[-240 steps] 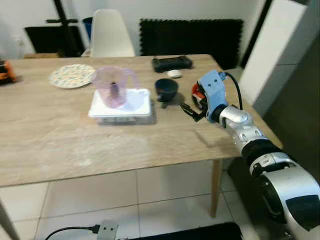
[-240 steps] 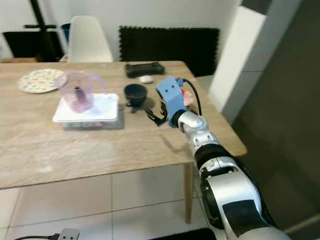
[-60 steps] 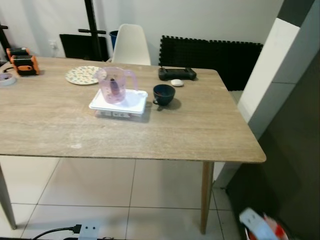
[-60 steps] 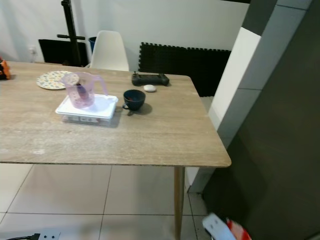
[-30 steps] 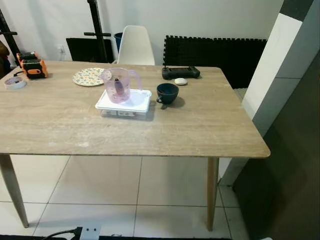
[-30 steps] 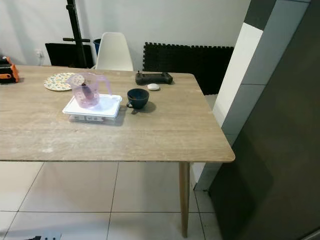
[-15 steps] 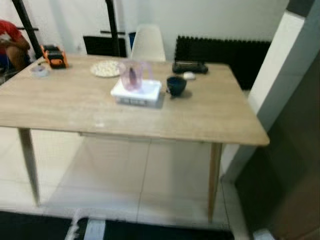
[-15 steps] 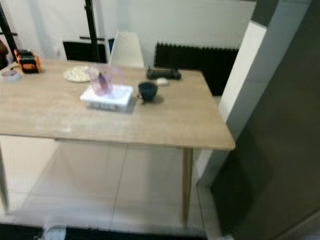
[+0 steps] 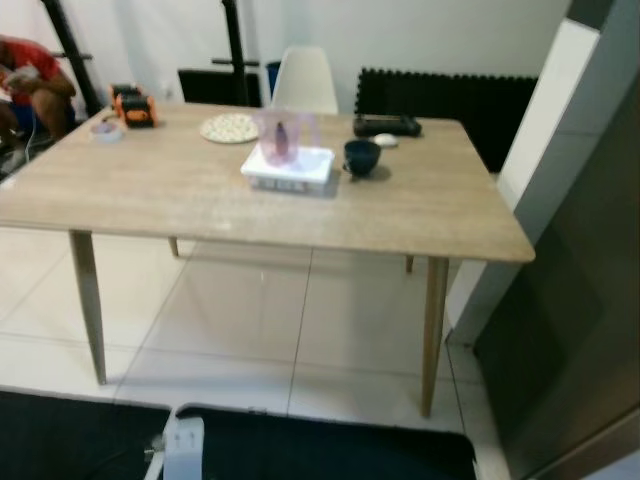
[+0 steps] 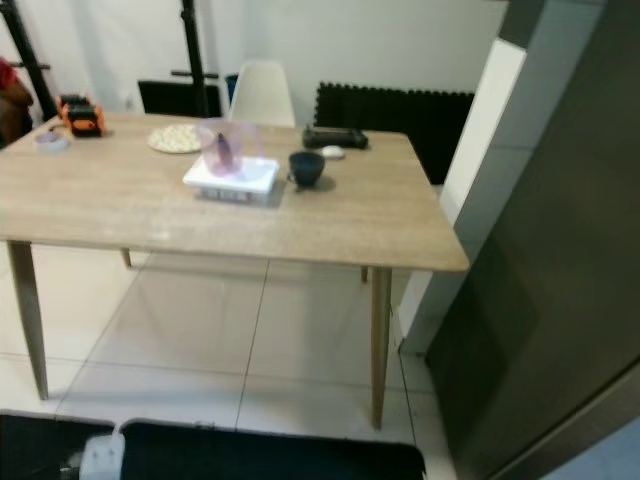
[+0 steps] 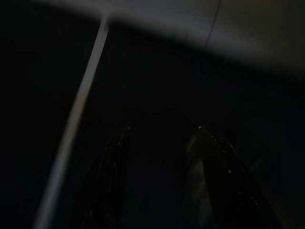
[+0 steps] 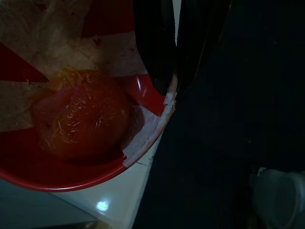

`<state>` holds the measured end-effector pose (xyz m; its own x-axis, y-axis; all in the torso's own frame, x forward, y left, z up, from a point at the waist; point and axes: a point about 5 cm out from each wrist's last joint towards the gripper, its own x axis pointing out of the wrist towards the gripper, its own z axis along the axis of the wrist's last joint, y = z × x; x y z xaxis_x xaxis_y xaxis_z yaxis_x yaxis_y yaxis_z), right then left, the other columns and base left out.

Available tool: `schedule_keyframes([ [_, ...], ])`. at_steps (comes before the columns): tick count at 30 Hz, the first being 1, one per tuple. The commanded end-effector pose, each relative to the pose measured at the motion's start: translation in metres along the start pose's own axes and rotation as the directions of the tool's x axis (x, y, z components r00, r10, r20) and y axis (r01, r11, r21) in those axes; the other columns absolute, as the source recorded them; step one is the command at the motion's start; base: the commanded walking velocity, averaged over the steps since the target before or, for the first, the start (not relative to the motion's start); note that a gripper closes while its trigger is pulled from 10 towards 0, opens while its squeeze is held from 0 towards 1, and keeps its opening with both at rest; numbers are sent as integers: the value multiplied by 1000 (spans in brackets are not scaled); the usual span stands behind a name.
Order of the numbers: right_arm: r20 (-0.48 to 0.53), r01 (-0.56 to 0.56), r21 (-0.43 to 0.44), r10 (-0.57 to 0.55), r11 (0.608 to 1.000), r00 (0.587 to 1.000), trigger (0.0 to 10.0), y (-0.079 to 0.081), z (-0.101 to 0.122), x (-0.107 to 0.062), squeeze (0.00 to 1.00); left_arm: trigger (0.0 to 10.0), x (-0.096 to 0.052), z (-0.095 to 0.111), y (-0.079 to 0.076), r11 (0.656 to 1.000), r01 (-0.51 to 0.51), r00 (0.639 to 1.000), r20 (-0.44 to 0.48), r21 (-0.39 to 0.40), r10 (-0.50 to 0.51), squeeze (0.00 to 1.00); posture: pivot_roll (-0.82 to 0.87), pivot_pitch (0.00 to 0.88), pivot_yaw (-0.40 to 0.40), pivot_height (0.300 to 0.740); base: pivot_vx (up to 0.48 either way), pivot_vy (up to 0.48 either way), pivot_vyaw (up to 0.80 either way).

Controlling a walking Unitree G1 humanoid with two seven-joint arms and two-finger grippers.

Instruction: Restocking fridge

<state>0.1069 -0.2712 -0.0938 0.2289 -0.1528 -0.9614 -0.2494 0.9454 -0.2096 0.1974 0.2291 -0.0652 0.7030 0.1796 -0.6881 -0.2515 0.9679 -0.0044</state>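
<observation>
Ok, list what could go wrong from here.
1. The right claw pinches only the thin rim of the red bowl; the bowl could tilt or slip out while the robot walks.
2. The wrapped orange food sits loose in the bowl and might roll out if it tips.
3. The dark fridge panel stands close on the right, beside the table corner, so the carried bowl could knock against either in turning.

A light wooden table (image 9: 200,200) stands on a white tiled floor (image 9: 250,330). On the table rest a white tray (image 9: 288,168) carrying a purple pitcher (image 9: 283,136), a dark cup (image 9: 361,156) just beside the tray, a patterned plate (image 9: 229,127), a black controller (image 9: 385,125) and an orange device (image 9: 132,104). A black mat (image 9: 330,445) lies on the floor.
</observation>
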Motion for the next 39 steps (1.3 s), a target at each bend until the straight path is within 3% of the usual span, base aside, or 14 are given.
schedule_keyframes([
  [1,2,7,-4,-7,1000,1000,10000,-2,-1,0,0,10000,7,35,-11,994,78,986,153,-73,-66,0,-64,18,-74,740,0,0,0],
  [2,2,7,-4,-7,1000,1000,10000,-2,-1,0,0,10000,7,35,-11,994,78,986,153,-73,-66,0,-64,18,-74,740,0,0,0],
  [5,-2,4,-10,-4,1000,1000,10000,-2,-3,-1,0,10000,10,80,-26,972,218,928,326,-83,-180,0,-61,28,-74,740,0,0,0],
  [8,-4,2,-12,-2,1000,1000,10000,-1,-4,0,0,10000,9,95,-34,959,278,895,377,-50,-239,0,-62,31,-69,740,0,0,0],
  [16,-1,-5,-11,5,1000,1000,10000,3,-3,0,0,10000,9,99,-42,951,309,880,374,20,-293,0,-57,23,-58,740,0,0,0],
  [18,1,-7,-10,7,1000,1000,10000,3,-2,1,0,10000,9,94,-44,949,312,885,350,44,-307,0,-57,22,-56,740,0,0,0],
  [23,-6,-1,1,1,1000,1000,10000,1,-4,0,0,10000,6,31,-35,958,262,956,102,114,-274,0,-40,16,-52,740,0,0,0],
  [25,-9,3,5,-3,1000,1000,10000,-2,-4,0,0,10000,4,20,-32,963,247,965,65,111,-255,0,-32,19,-45,740,0,0,0],
  [27,-14,26,22,-26,999,1000,10000,-11,-6,-2,0,10000,-1,-4,-23,968,208,978,-27,140,-207,0,-17,14,-38,740,0,0,0],
  [28,-14,26,22,-26,999,1000,10000,-11,-6,-2,0,10000,-1,-4,-23,968,208,978,-27,140,-207,0,-17,14,-38,740,0,0,0],
  [29,-7,66,58,-65,996,998,10000,-23,-3,-4,0,10000,-9,-28,-5,967,151,985,-113,207,-130,0,-4,12,-25,740,0,0,0],
  [32,-1,80,70,-80,994,997,10000,-27,-1,-5,0,10000,-11,-33,3,964,127,986,-132,232,-98,0,-6,14,-22,740,0,0,0],
  [35,45,79,112,-84,991,995,10000,-27,12,-5,0,10000,-15,-32,30,947,31,992,-126,321,10,0,-4,9,-33,740,0,0,0],
  [39,53,51,68,-54,996,997,10000,-18,19,-3,0,10000,-14,-22,48,920,-44,992,-95,389,87,0,-7,24,-44,740,0,0,0],
])
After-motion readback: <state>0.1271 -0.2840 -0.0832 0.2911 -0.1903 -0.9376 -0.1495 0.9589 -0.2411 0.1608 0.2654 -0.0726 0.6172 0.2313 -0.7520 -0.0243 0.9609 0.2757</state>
